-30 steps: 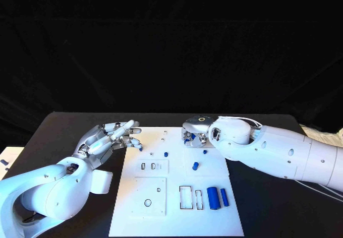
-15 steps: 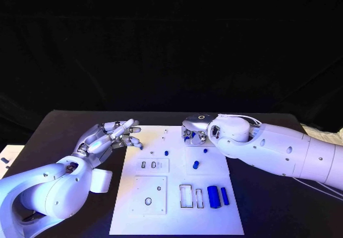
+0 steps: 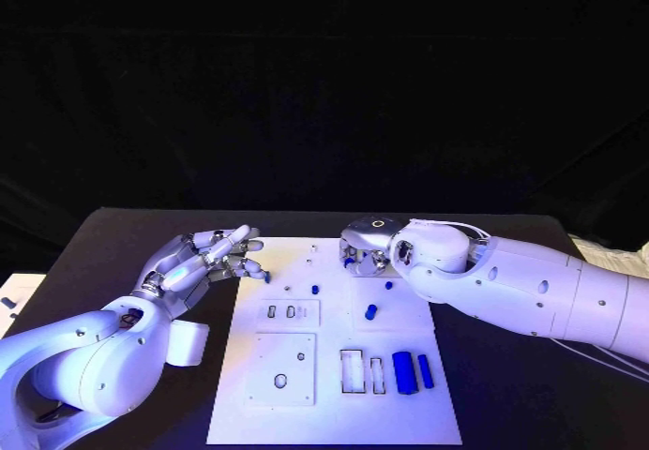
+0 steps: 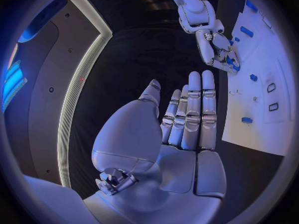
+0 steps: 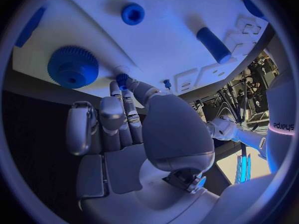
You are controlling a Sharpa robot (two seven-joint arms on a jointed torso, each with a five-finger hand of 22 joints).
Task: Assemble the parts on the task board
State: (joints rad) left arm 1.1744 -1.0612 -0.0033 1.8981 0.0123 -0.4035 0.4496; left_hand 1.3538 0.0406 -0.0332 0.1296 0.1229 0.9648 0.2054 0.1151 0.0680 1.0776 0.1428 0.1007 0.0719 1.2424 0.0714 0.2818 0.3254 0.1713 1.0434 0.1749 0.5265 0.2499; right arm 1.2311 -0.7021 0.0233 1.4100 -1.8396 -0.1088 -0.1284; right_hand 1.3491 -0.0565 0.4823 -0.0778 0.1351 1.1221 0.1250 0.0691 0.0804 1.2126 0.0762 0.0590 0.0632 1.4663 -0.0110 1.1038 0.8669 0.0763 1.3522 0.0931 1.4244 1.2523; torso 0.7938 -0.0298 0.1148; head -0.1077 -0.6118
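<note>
The white task board (image 3: 339, 394) lies in the middle of the black table. My right hand (image 3: 363, 251) hovers over its far end, and its thumb and a finger pinch a small blue peg (image 5: 122, 78). A blue gear (image 5: 73, 66) lies on the board just beside those fingertips. My left hand (image 3: 203, 262) is at the board's far left corner, fingers slightly bent and close together, holding nothing. A short blue cylinder (image 3: 369, 312) lies mid-board, and two long blue pieces (image 3: 403, 372) rest near the right edge.
Two small blue pegs (image 3: 314, 290) (image 3: 388, 285) stand on the board's far half. Rectangular slots (image 3: 351, 371) and a round hole (image 3: 280, 382) are on the near half. A white block (image 3: 188, 343) juts from my left forearm, left of the board.
My right hand has shifted slightly to the left. The left hand has barely moved.
</note>
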